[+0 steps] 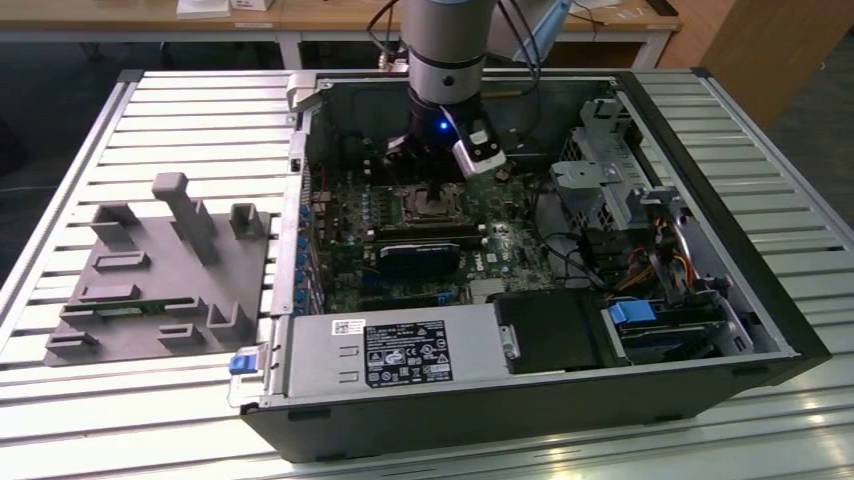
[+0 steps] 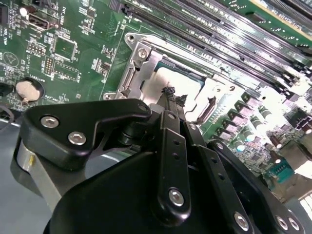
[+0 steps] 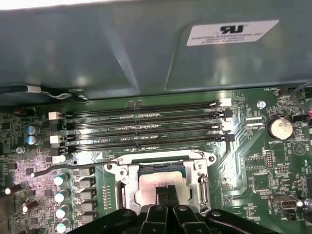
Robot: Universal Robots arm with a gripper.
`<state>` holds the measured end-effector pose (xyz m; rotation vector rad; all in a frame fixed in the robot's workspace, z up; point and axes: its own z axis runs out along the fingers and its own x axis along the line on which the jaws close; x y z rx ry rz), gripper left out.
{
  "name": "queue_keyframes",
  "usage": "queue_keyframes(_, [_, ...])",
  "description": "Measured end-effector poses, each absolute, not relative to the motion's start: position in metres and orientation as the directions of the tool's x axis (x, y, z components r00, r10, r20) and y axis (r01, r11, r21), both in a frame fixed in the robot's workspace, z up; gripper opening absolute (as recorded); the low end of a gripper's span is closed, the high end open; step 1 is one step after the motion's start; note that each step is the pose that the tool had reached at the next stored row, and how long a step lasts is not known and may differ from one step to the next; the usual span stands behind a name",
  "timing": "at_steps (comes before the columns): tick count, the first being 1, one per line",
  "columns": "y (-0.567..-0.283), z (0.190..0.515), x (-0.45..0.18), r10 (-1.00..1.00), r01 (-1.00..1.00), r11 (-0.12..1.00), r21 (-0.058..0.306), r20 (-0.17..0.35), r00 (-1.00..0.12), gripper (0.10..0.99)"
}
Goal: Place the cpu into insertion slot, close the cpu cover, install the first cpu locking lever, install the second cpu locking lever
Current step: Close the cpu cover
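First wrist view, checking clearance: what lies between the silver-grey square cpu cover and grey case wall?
Four long black memory slots in the first wrist view.

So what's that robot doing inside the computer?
A robot arm is reaching down into an open computer case. Its gripper has its jaws shut and its tip is right over the cpu, the little silver square. That chip sits in the insertion slot on the green board. The cpu cover, a metal frame, looks to be lying flat around it.
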<state>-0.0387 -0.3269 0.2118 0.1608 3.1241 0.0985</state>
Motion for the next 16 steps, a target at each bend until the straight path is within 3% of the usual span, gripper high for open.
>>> queue_keyframes(16, [-0.327,0.233,-0.039,0.103,0.102,0.993,0.065,-0.008,-0.995,0.106])
